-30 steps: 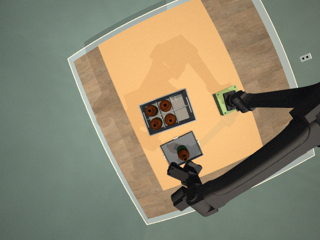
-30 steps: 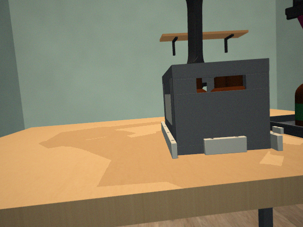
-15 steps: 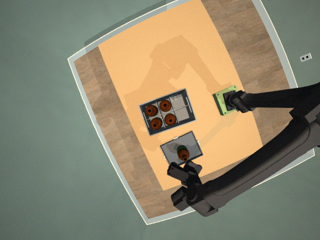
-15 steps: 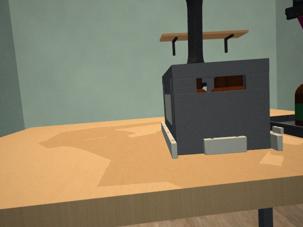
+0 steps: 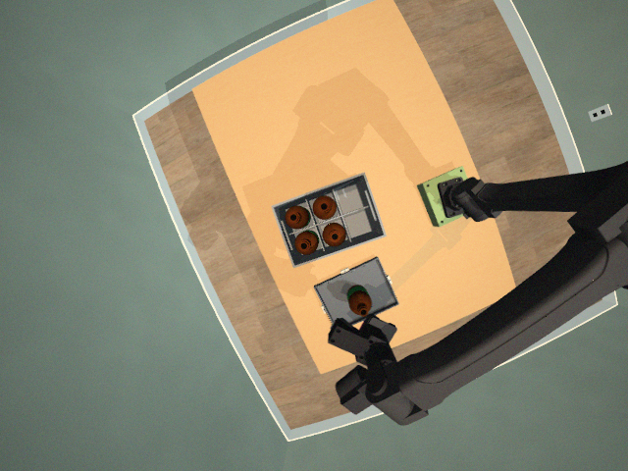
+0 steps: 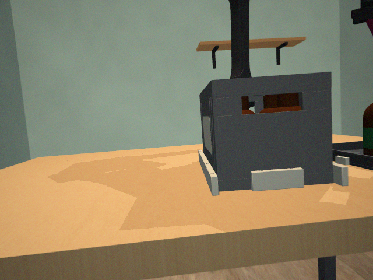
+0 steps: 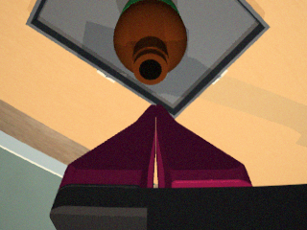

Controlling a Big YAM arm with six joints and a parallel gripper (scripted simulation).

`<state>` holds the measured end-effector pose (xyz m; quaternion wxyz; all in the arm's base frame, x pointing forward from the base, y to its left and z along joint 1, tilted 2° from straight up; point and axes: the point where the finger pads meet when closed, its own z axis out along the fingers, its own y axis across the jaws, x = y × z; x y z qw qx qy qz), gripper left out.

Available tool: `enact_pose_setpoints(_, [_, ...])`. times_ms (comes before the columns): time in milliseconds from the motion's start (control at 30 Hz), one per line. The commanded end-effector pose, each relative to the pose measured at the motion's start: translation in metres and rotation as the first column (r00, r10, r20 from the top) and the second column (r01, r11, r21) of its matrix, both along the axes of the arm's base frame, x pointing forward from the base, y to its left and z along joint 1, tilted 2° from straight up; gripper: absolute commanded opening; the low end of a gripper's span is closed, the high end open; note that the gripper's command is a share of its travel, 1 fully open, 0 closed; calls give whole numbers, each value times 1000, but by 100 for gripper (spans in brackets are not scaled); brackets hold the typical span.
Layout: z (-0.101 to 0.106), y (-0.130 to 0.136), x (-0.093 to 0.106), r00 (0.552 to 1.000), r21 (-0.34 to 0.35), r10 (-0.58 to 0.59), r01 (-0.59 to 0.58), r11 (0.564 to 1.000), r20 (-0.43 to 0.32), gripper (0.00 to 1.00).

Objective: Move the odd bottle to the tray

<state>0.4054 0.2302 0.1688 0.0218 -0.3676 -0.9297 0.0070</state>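
Top view coverage is showing one brown bottle with a green label (image 5: 359,301) (image 6: 368,137) (image 7: 150,35) being supported upright on the gray tray (image 5: 324,305) (image 6: 352,158) (image 7: 62,54), while four brown bottles (image 5: 296,217) are being kept standing in the divided crate (image 5: 379,235) (image 6: 271,141), its two end compartments being left bare. The gripper (image 5: 363,329) (image 7: 155,114) is being held near the tray, its fingertips together and nothing being gripped. The placing is apparently being completed; only a check of the choice, or a retreat, is seemingly being left. Whether the odd neck is being presented cannot be told. In the wrist view, the closed magenta fingers and the bottle's open mouth are being shown close up, the crate being left out. In the exterior view, the green label and upright side are being revealed at the edge, the neck being cut off.
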Motion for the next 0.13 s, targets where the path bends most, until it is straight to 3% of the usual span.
enact_pose_setpoints(0, [36,8,22,997,41,-1,-2,999,72,0])
enact_pose_setpoints(100, [36,8,22,997,41,-1,-2,999,72,0])
